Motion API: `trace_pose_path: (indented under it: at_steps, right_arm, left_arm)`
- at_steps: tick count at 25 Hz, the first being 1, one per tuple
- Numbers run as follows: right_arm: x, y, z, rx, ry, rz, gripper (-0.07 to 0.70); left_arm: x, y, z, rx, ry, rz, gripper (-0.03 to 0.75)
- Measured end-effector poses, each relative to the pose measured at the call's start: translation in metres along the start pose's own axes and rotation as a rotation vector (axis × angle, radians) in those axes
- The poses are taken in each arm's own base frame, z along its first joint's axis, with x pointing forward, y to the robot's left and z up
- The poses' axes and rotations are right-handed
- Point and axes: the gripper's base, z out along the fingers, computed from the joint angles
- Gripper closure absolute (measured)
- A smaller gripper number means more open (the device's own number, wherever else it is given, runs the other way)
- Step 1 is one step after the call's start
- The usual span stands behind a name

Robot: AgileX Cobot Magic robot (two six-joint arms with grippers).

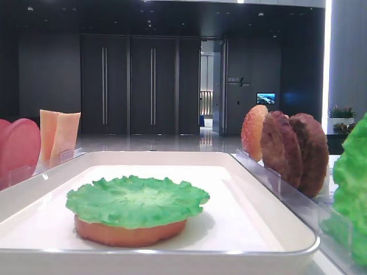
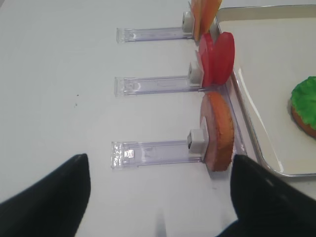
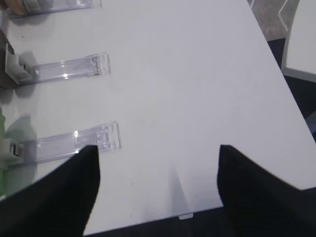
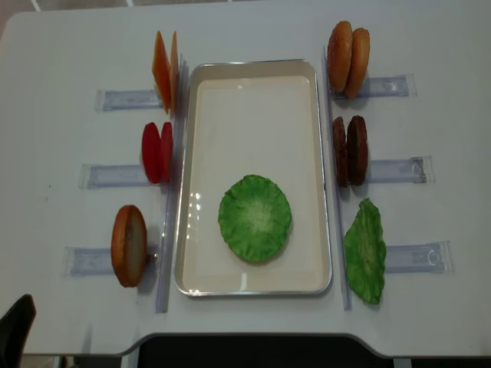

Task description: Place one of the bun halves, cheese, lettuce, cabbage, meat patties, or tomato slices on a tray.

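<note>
The right gripper (image 3: 155, 192) has its two dark fingers (image 3: 54, 197) standing wide apart with nothing between them, only bare white table (image 3: 197, 89) below. Just beyond its left finger lie two clear plastic holders (image 3: 74, 143), and a sliver of green shows at the picture's left edge.

The left gripper (image 2: 160, 197) is likewise spread, its fingers (image 2: 44, 197) empty over the table. Ahead of it a bun half (image 2: 217, 131) stands on edge in a clear holder, just beside the rim of the tray (image 2: 247, 143). Behind the bun stand two tomato slices (image 2: 217, 59), and further back the cheese (image 2: 202, 17), each pair upright in its own holder.

On the tray, toward its near end, the lettuce (image 4: 255, 218) lies flat on top of another bun half (image 1: 129, 232), whose orange edge shows beneath the leaf in the low front view. The rest of the tray floor is white.

On the tray's right side, from far to near, stand two more buns (image 4: 348, 49), the meat patties (image 4: 350, 150), and a bulkier green ruffled bunch (image 4: 364, 251), probably the cabbage, though the view is too coarse to be certain.
</note>
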Motion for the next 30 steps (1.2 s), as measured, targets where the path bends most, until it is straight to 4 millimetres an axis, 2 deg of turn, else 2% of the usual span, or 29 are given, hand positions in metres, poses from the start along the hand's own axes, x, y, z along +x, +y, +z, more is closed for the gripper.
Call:
trace_pose_path:
  at_steps: [4, 9, 16, 30]
  right_arm:
    - [0.015, 0.001, -0.001, 0.0, -0.072, -0.002, 0.153]
    - [0.026, 0.002, -0.011, -0.004, -0.187, -0.002, 0.153]
    - [0.03, 0.005, -0.003, -0.042, -0.178, -0.035, 0.153]
    - [0.03, 0.01, -0.003, -0.112, -0.194, -0.074, 0.153]
  left_arm:
    - [0.0, 0.0, 0.0, 0.0, 0.0, 0.0, 0.024]
    - [0.0, 0.0, 0.0, 0.0, 0.0, 0.0, 0.024]
    - [0.0, 0.0, 0.0, 0.0, 0.0, 0.0, 0.024]
    - [0.0, 0.0, 0.0, 0.0, 0.0, 0.0, 0.024]
